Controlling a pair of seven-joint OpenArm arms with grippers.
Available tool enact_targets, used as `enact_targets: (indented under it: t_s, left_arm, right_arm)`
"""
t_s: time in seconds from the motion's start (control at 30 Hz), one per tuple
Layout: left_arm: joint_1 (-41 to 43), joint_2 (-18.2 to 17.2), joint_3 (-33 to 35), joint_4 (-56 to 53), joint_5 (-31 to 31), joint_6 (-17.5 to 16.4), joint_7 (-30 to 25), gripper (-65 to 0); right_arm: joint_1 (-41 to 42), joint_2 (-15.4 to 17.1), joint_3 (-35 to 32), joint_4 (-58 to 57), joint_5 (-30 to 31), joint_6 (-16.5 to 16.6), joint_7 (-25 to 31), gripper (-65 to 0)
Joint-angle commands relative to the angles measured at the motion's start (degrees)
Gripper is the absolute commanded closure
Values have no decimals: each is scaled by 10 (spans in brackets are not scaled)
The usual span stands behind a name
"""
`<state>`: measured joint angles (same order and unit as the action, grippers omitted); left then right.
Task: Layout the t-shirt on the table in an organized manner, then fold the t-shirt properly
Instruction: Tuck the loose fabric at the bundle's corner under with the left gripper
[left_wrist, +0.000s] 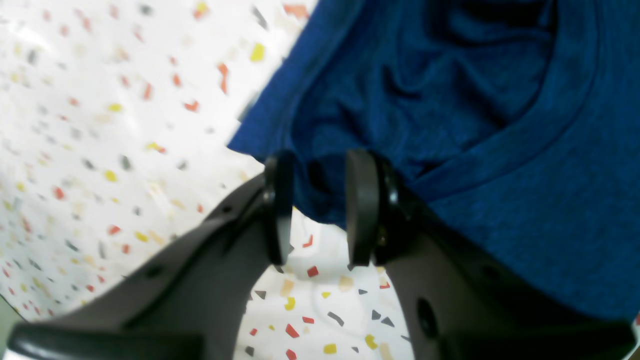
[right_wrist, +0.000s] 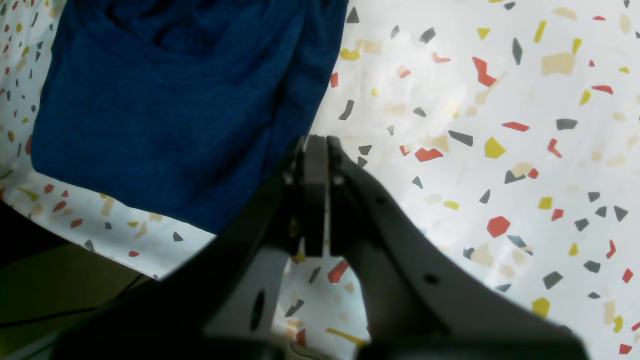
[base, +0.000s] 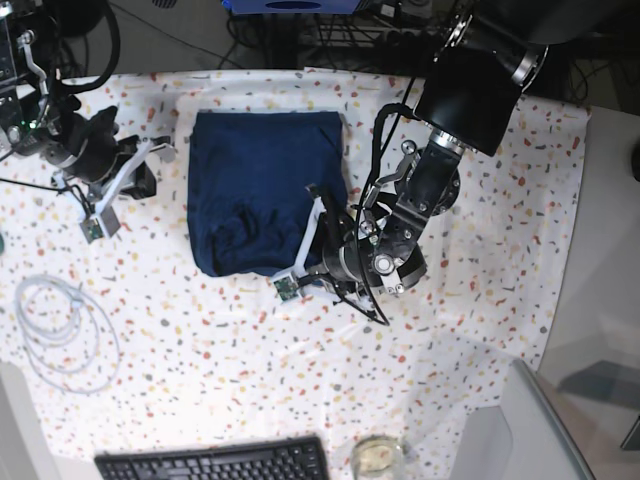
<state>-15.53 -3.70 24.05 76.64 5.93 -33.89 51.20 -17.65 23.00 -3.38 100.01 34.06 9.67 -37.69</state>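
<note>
The dark navy t-shirt (base: 262, 188) lies folded into a rough rectangle on the speckled table (base: 470, 300), rumpled at its near end. My left gripper (left_wrist: 320, 161) is open at the shirt's near right corner (left_wrist: 320, 200). That corner shows in the gap between the fingers, with neither pad pressing it. The neck band curves across the cloth (left_wrist: 500, 100) beyond. In the base view this gripper (base: 300, 262) sits at the shirt's lower right. My right gripper (right_wrist: 316, 142) is shut on nothing, over bare table beside the shirt's edge (right_wrist: 175, 110), left of the garment (base: 160, 150).
A coiled white cable (base: 60, 320) lies at the table's left. A black keyboard (base: 215, 462) and a small round glass (base: 375, 455) sit at the near edge. The table's edge drops off beside the right gripper (right_wrist: 75, 240). A plain grey surface (base: 610, 250) borders the right side.
</note>
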Motion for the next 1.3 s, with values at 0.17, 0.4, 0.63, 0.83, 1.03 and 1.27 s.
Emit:
enact_targets:
  t_s: [0.17, 0.4, 0.63, 0.83, 1.03, 1.27]
  left_arm:
    - [-17, 0, -5, -8, 0, 3, -9, -166]
    - [-50, 2, 2, -47, -2, 3, -10, -5]
    - [-66, 3, 1, -77, -6, 3, -36, 0]
    - [-83, 4, 1, -84, -6, 3, -37, 0]
    - [-104, 12, 1, -123, -6, 3, -57, 0]
    - [-122, 28, -4, -156, -5, 3, -85, 0]
  right_arm:
    - [5, 7, 5, 8, 4, 0, 9, 0]
    - [5, 7, 5, 7, 4, 0, 9, 0]
    - [5, 7, 5, 7, 4, 0, 9, 0]
    - [13, 7, 4, 7, 4, 0, 10, 0]
    - [19, 7, 4, -4, 4, 0, 10, 0]
    - [27, 7, 5, -20, 4, 0, 10, 0]
